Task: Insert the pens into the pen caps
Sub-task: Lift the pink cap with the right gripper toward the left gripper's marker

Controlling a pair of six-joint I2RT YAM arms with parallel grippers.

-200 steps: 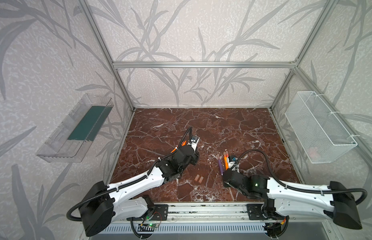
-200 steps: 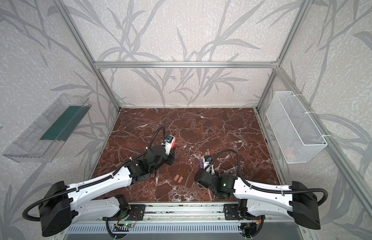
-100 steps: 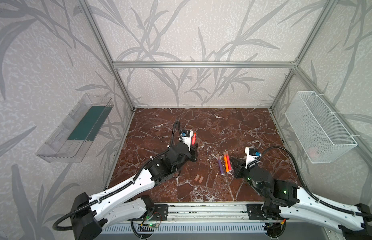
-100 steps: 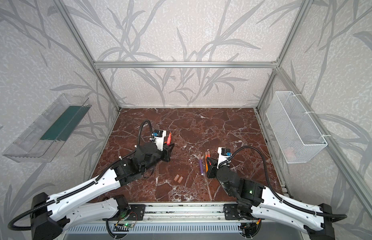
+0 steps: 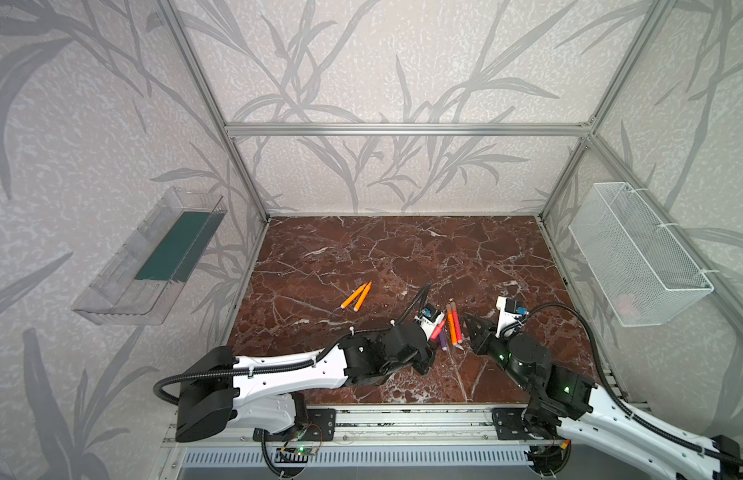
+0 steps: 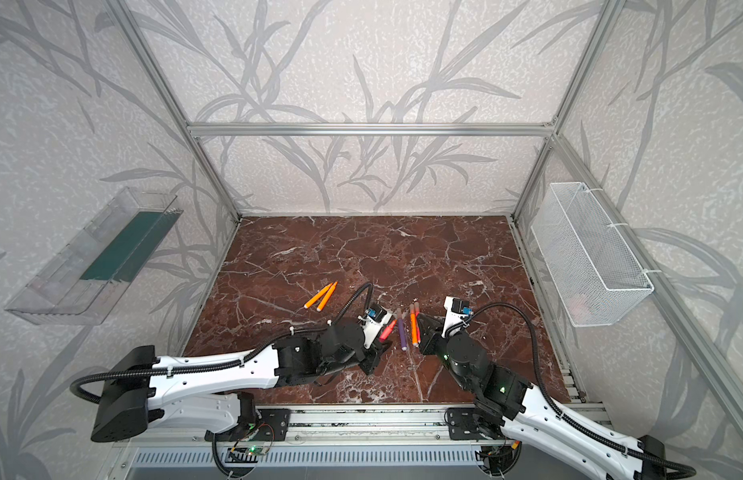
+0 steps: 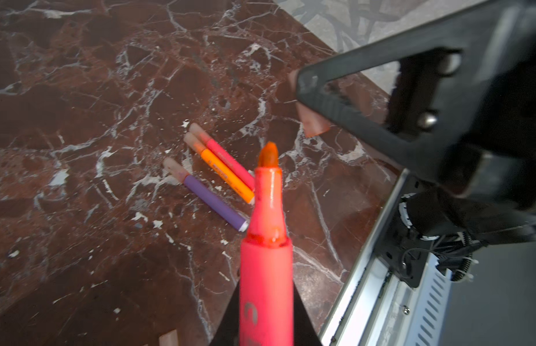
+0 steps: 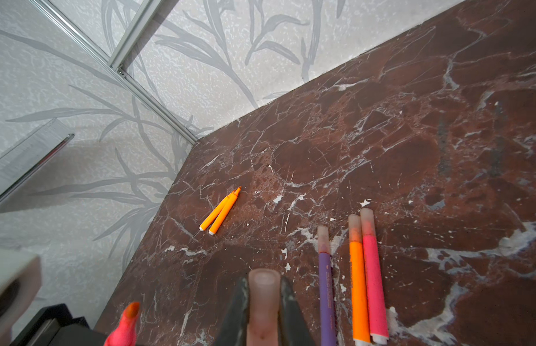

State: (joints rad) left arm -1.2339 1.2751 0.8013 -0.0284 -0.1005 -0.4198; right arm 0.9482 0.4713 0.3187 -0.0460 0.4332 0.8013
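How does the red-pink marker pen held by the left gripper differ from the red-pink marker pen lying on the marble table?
The held red-pink marker pen is uncapped, its tip bare; the lying red-pink marker pen wears a translucent pinkish cap. The held pen is clamped in the left gripper above the marble table; the lying pen rests flat beside an orange capped pen. Both are slim red-pink markers.

Glossy plastic red-pink pen [image 7: 266, 239]; translucent matt cap [image 8: 262, 299]; polished marble-look tabletop [image 5: 403, 257]; white wire-mesh basket [image 5: 635, 257].
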